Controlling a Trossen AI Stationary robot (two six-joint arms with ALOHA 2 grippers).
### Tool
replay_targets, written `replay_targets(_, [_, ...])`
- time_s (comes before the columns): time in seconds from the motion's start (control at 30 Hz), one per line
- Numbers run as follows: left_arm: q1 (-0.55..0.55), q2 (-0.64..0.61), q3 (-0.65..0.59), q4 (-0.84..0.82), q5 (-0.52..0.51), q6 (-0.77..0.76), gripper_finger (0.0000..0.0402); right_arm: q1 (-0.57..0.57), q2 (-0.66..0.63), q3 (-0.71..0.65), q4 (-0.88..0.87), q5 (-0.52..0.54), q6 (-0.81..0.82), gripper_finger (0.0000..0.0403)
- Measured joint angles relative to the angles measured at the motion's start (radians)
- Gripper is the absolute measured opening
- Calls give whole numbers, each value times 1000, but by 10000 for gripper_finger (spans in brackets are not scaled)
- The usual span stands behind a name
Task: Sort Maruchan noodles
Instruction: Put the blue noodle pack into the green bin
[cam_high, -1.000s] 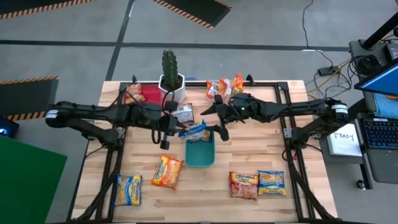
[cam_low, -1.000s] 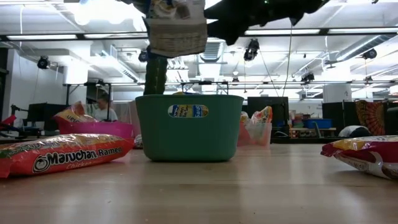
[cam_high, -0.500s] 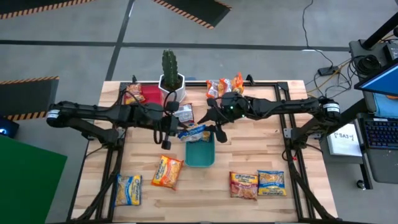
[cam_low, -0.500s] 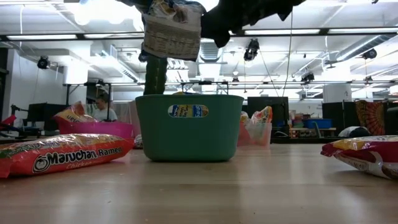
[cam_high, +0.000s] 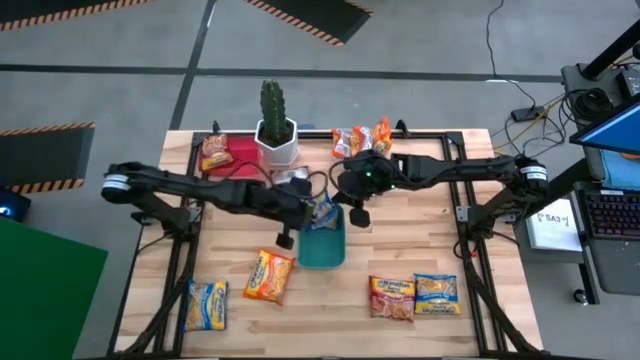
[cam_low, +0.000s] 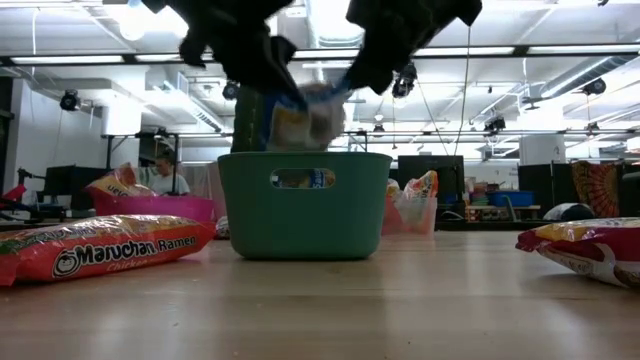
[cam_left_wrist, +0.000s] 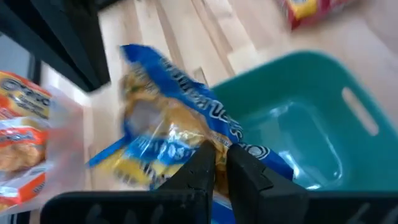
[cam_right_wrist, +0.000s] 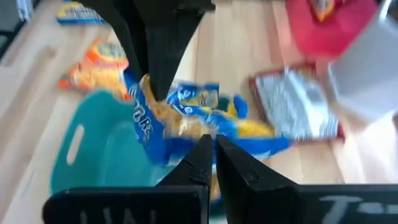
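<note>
A yellow-blue noodle packet (cam_high: 322, 208) hangs crumpled just above the far rim of the green tray (cam_high: 322, 245); the low view shows the packet (cam_low: 300, 115) over the tray (cam_low: 305, 205). My left gripper (cam_high: 310, 205) comes in from the table's left and my right gripper (cam_high: 337, 198) from its right. Both are shut on this packet. Other noodle packets lie flat on the table: an orange one (cam_high: 268, 277), a yellow-blue one (cam_high: 205, 305), a red one (cam_high: 392, 297), another yellow-blue one (cam_high: 437, 293), and a white-red one (cam_high: 295, 182). My left gripper pinches the packet between its two fingers (cam_left_wrist: 200, 163) at a crumpled edge (cam_left_wrist: 205, 140). The packet is clear of the table, bunched up beyond the fingers. My right gripper pinches the same packet's opposite edge (cam_right_wrist: 199, 127) between its two fingers (cam_right_wrist: 200, 152), coming from the table's right. The packet hangs between both grippers.
A cactus in a white pot (cam_high: 275, 128) stands at the far edge. Left of it is a pink tray (cam_high: 232, 152) holding an orange packet; right of it is a clear tray (cam_high: 362, 138) with orange packets. Beyond the table, a person (cam_low: 165, 172) sits far off.
My left gripper has carried the yellow-blue packet toward the table's right and down, close over the green tray's rim. My right gripper has moved down to the packet and shut on it. The packet, flat and upright before, is now crumpled between the two grippers.
</note>
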Motion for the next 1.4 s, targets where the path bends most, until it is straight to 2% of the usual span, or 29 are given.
replay_targets(0.2, [0,82,1,5,1,-6,17,0,0,0,-82,0,46,9])
replay_targets(0.33, [1,99,1,5,26,-18,37,0,-1,0,-86,0,62,9])
replay_targets(0.47, [1,103,2,-7,57,-46,79,0,-1,0,-85,0,62,9])
replay_targets(0.73, [0,79,2,-70,58,-71,192,0,-1,0,-82,0,118,9])
replay_targets(0.87, [0,32,2,-126,58,-62,224,0,2,0,-82,0,164,9])
replay_targets(1.0, [1,-34,1,-208,59,-75,232,4,17,-6,-57,1,227,9])
replay_targets(1.13, [1,-112,-42,-182,63,-130,226,16,35,-18,-48,1,274,9])
replay_targets(1.27, [1,-179,-162,-67,84,-169,219,38,49,-43,-40,1,279,9])
replay_targets(1.4, [1,-216,-305,173,79,-218,213,66,56,-64,-33,0,304,16])
